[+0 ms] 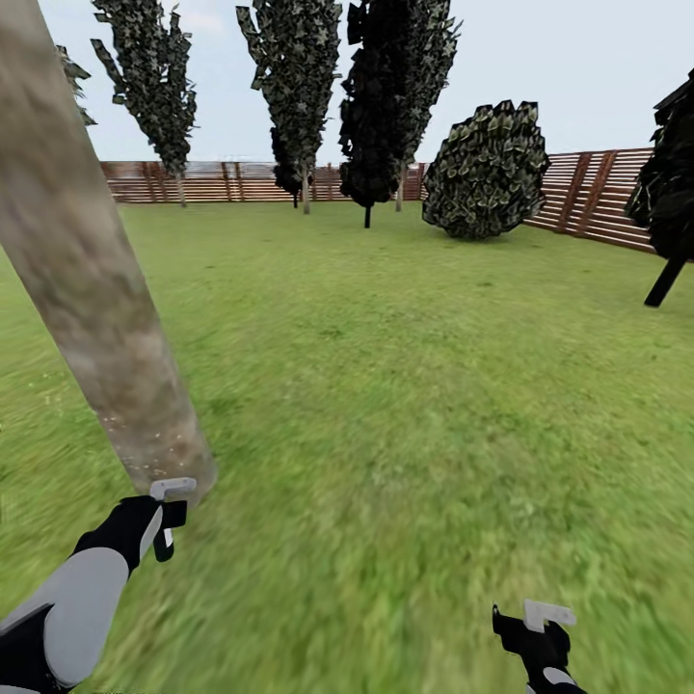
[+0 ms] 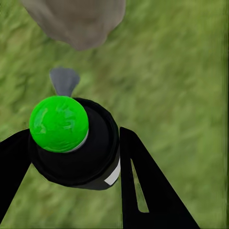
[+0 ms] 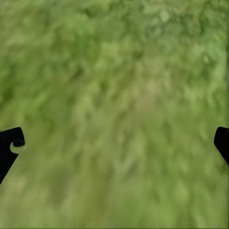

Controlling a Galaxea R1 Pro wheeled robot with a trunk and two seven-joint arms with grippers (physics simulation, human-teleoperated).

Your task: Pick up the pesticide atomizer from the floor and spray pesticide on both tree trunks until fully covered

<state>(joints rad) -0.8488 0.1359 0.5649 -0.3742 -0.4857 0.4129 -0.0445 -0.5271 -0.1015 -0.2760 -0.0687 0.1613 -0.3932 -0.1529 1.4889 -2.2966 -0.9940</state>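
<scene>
A thick, pale grey-beige mottled tree trunk rises at the left of the head view. My left gripper hangs right at its base. In the left wrist view the left gripper is shut on the pesticide atomizer, a black bottle with a bright green cap and a grey nozzle. The nozzle points toward the foot of the trunk, a short way off. My right gripper hovers low at the right over grass. In the right wrist view the right gripper is open, with nothing between its fingers.
Green lawn stretches ahead to a brown slat fence. By the fence stand two grey-green trees with thin pale trunks, a black tree and a round shrub. A dark tree leans in at the right edge.
</scene>
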